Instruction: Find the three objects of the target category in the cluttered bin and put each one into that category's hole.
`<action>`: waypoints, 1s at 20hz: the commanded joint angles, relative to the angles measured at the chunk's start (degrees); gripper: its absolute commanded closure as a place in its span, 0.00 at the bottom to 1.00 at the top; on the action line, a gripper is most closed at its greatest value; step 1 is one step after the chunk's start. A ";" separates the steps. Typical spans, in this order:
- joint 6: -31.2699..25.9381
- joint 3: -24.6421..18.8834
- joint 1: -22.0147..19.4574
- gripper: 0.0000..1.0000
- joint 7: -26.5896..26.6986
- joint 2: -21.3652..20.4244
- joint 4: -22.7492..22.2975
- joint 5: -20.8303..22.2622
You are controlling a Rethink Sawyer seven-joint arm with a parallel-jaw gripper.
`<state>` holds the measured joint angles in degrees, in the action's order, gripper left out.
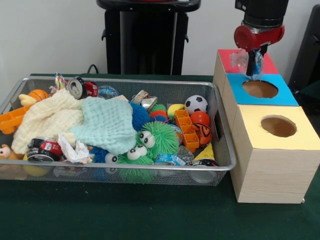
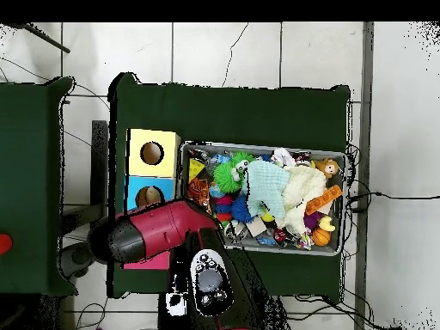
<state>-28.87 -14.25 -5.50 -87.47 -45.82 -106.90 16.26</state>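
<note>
two green tables (image 1: 125, 210) on cracked pale floor tiles (image 2: 223, 51)

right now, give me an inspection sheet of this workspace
surface: dark green table
job's things: wire mesh bin full of toys; box row beside it with yellow hole, blue hole, red top
clutter: mint cloth, cream cloth, green googly-eyed puffer toy, mini soccer ball, crushed can
gripper: gripper above blue hole, holding clear crinkly item
cables: black cable behind bin
surroundings: tiled floor

Pincer (image 1: 253, 64) grips clear wrapper (image 1: 242, 59) above blue box (image 1: 287, 96).
</note>
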 commanded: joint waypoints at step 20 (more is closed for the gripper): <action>0.39 4.10 1.04 1.00 -11.24 3.54 4.51 -3.79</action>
<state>-28.87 -11.31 -4.67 -87.47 -45.20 -105.18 14.65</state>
